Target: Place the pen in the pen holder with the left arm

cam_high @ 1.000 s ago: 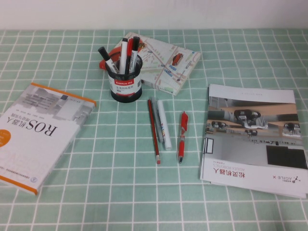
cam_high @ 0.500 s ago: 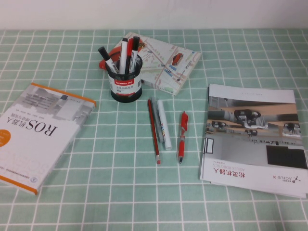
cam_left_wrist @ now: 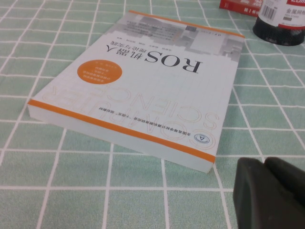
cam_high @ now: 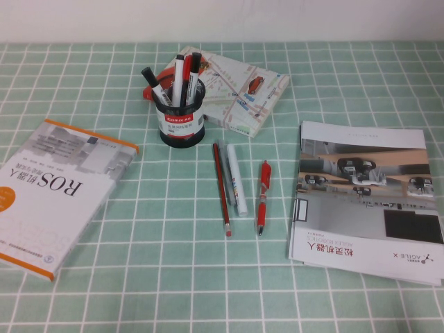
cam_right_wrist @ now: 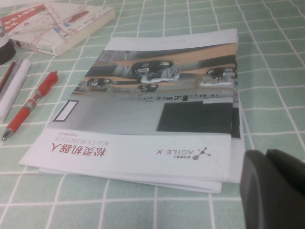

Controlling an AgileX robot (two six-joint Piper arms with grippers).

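The pen (cam_high: 157, 89) stands in the pen holder (cam_high: 182, 118), leaning toward ten o'clock, its black cap up. Three other markers (cam_high: 186, 78) stand beside it. The left tool (cam_left_wrist: 271, 193) sits low by the ROS book (cam_left_wrist: 143, 86), shut and holding nothing. The right tool (cam_right_wrist: 274, 188) sits by the booklet (cam_right_wrist: 157, 105), shut too.
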